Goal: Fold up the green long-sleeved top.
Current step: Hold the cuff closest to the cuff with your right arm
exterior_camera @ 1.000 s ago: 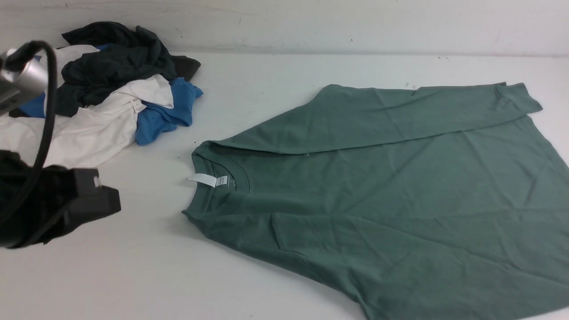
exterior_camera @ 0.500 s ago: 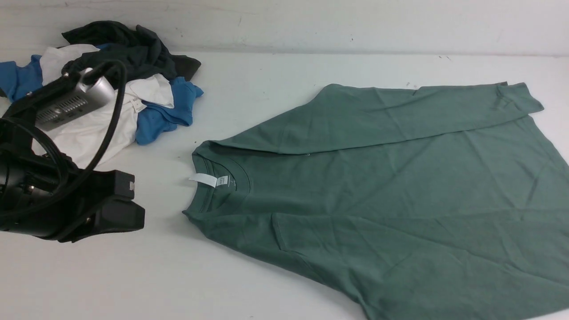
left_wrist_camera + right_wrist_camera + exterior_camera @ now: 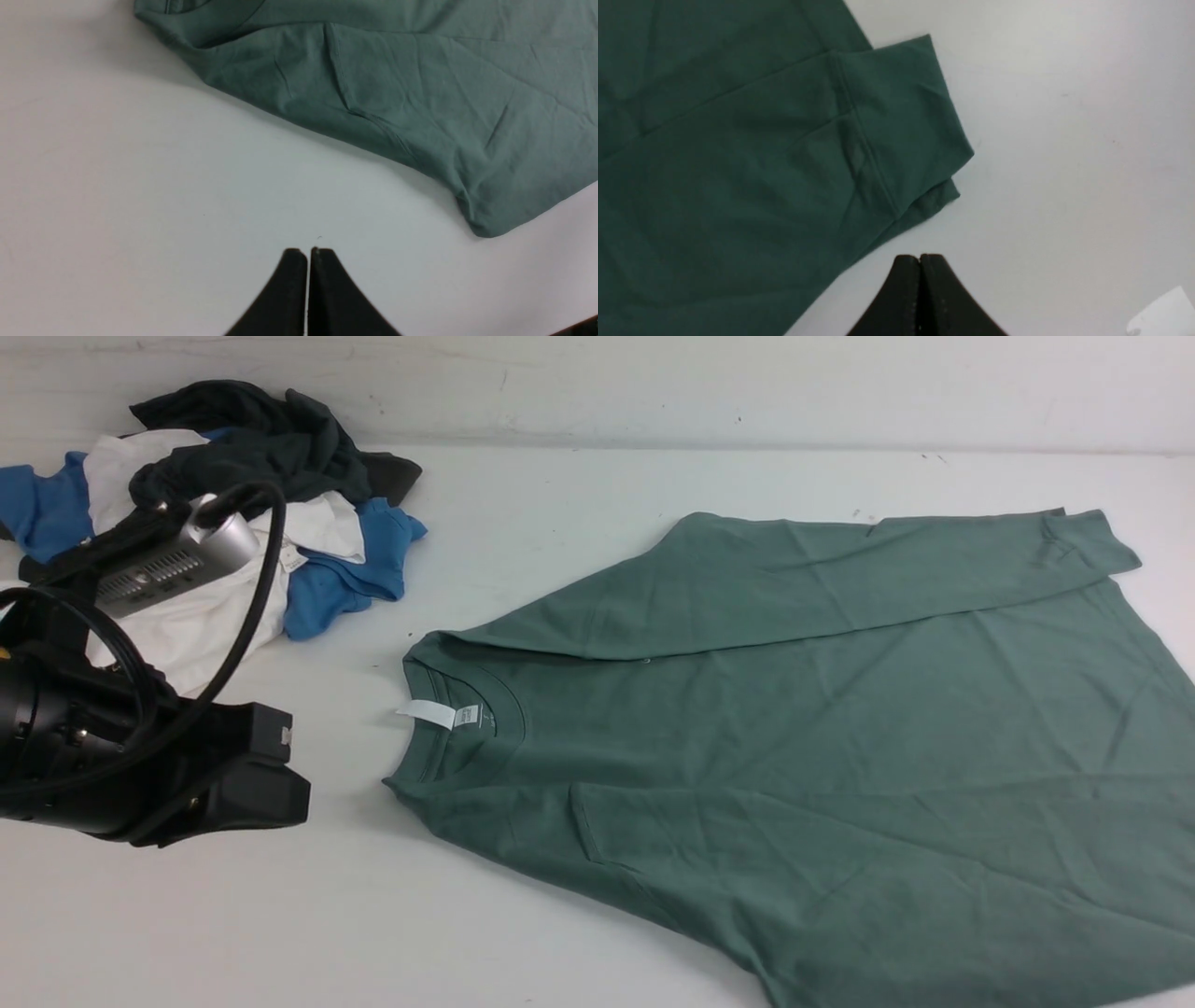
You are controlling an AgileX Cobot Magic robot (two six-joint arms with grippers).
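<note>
The green long-sleeved top (image 3: 822,747) lies flat on the white table, collar with white neck label (image 3: 431,714) pointing left. One sleeve is folded across its far edge, the cuff (image 3: 1088,543) at the far right. My left gripper (image 3: 280,775) is shut and empty, well above bare table left of the collar; in the left wrist view its jaws (image 3: 307,252) are pressed together short of the top's near shoulder (image 3: 373,107). My right gripper (image 3: 920,257) is shut and empty over bare table beside the near sleeve's cuff (image 3: 901,121); it does not show in the front view.
A pile of other clothes sits at the back left: a dark charcoal garment (image 3: 252,457), a white one (image 3: 205,607) and a bright blue one (image 3: 355,569). The left arm's camera and cable (image 3: 168,560) stand in front of it. A wall runs behind the table.
My left arm has swung in from the left edge towards the collar, most of it in the first half second. The top has not moved.
</note>
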